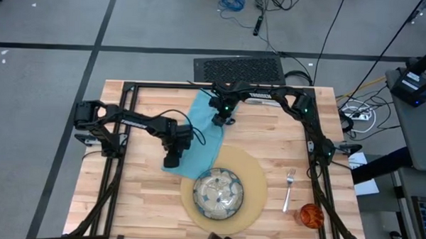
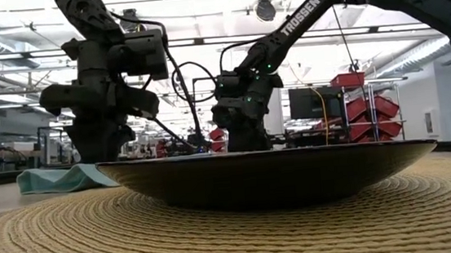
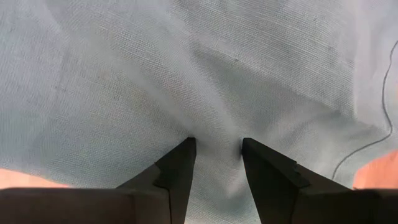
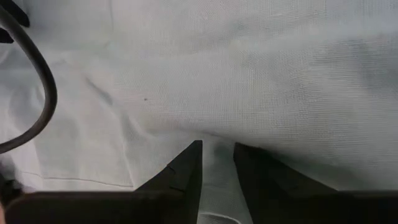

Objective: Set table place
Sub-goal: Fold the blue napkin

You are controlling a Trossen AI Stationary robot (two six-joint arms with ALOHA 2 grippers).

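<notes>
The teal napkin (image 1: 198,137), lying on the tabletop (image 1: 139,202) just left of the placemat (image 1: 257,179), looks light, limp and prone to bunching, so both grippers, left (image 3: 216,149) and right (image 4: 217,152), have fingers still apart at folds of it.

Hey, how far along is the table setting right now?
Done: the plate sits on the placemat, with the fork and orange cup to its right. In hand: nothing yet; the left gripper and right gripper each have fingers still apart at the teal napkin, which lies spread behind the placemat. Left: placing the napkin. A silver utensil, likely a knife, is visible partly under the right arm.
</notes>
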